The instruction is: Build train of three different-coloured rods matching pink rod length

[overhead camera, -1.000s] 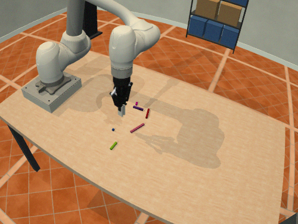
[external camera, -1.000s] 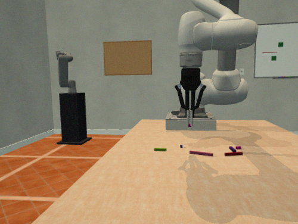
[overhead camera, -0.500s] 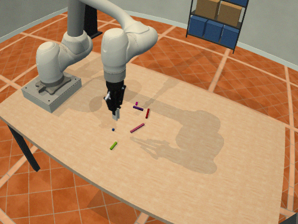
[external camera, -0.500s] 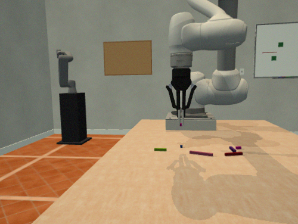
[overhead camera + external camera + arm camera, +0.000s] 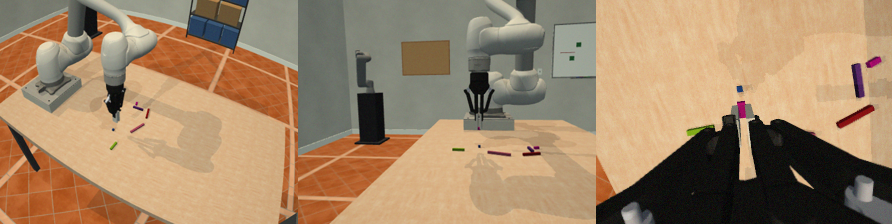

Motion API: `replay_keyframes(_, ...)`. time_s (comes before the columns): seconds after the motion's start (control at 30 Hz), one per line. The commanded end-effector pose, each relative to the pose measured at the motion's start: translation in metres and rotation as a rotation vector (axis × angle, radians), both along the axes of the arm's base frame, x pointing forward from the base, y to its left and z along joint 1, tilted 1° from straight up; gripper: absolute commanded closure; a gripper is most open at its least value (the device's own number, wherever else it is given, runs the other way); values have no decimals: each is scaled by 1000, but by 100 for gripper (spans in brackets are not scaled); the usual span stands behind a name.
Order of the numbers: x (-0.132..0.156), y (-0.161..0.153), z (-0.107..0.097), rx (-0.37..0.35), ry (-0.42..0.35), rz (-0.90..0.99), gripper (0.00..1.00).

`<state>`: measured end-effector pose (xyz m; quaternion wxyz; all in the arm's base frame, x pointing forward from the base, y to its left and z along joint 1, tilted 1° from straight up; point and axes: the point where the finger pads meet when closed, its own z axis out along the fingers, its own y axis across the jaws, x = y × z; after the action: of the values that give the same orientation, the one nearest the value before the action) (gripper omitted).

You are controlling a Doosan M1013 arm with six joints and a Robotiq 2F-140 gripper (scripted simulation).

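My gripper (image 5: 116, 120) (image 5: 479, 127) (image 5: 742, 114) is shut on a magenta rod (image 5: 478, 128) (image 5: 741, 106) and holds it above the table, near the small blue rod (image 5: 113, 129) (image 5: 479, 146) (image 5: 740, 89). Another magenta rod (image 5: 136, 103) (image 5: 536, 147) (image 5: 873, 62) lies beside the purple rod (image 5: 137, 108) (image 5: 530, 149) (image 5: 858, 80), not in line with it. The pink rod (image 5: 137, 128) (image 5: 499, 153) lies apart, mostly hidden by the gripper in the wrist view.
The red rod (image 5: 147, 113) (image 5: 531, 154) (image 5: 855, 116) lies near the purple rod, at an angle to it. The lime rod (image 5: 113, 145) (image 5: 458, 149) (image 5: 700, 130) lies on the far side of the blue rod from the purple one. The arm's shadow crosses the table (image 5: 238, 179).
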<state>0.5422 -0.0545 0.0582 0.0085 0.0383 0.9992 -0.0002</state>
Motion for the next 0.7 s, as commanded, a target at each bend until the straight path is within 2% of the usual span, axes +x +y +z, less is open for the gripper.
replay_keyframes(0.0,-4,1,-18,4,6,3,97)
replay_keyframes(0.43,-3,1,-63,4,6,3,97)
replay_keyframes(0.67,-3,0,-73,4,6,3,97)
